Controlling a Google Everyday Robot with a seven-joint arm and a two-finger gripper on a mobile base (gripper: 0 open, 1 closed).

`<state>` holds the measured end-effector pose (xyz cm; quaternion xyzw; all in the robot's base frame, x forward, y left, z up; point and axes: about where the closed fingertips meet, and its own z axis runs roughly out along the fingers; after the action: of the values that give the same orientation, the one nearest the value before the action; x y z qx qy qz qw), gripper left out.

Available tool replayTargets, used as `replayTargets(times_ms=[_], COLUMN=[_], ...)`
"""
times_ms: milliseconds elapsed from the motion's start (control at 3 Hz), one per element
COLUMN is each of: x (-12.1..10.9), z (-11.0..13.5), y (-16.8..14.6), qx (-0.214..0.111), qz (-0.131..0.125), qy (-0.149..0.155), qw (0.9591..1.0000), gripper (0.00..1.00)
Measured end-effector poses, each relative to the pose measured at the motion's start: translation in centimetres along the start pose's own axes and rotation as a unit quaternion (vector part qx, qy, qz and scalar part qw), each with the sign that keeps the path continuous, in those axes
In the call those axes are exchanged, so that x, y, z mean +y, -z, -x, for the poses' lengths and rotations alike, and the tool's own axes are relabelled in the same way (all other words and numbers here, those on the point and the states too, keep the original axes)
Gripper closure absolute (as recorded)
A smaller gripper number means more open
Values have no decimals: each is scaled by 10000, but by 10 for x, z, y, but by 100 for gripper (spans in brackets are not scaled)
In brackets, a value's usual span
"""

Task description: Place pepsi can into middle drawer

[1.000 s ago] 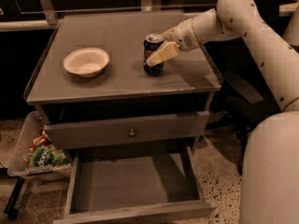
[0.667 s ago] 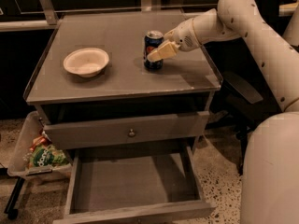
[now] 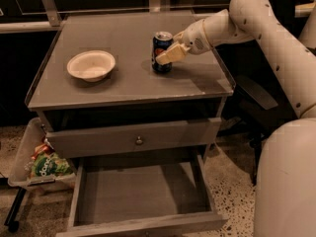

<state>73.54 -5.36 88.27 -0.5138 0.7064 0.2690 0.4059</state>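
Over the last second almost nothing has moved: the gripper was already against the can and it is there still, the arm reaching in at the same slant. The can may sit a shade higher in the view than it did, but whether it has left the top I cannot tell. The gripper is closing on it. So I judge the task to be at the grasp, with the lift and the carry still to come. The can stands upright at the gripper's tip, its long axis vertical, silver end up, and its logo side turned toward the gripper (partly covered by it). The drawer lies well below the gripper and nearer the camera, pulled out and open, with the shut knob front between the two levels. From here the can would have to come out past the top's front edge before going down. The bowl sits beyond the can from the gripper, well apart and clear of that path.
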Motion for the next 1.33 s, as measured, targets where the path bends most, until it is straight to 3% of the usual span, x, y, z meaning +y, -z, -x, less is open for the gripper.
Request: replayTargets(times_ms=[333, 667, 1333], x=[0, 13, 82], z=[0, -3, 2], y=[0, 13, 97], qx=[0, 115, 93], qz=[0, -139, -1100], qy=[0, -74, -384], qw=[10000, 9998, 9931], gripper=[100, 100, 100])
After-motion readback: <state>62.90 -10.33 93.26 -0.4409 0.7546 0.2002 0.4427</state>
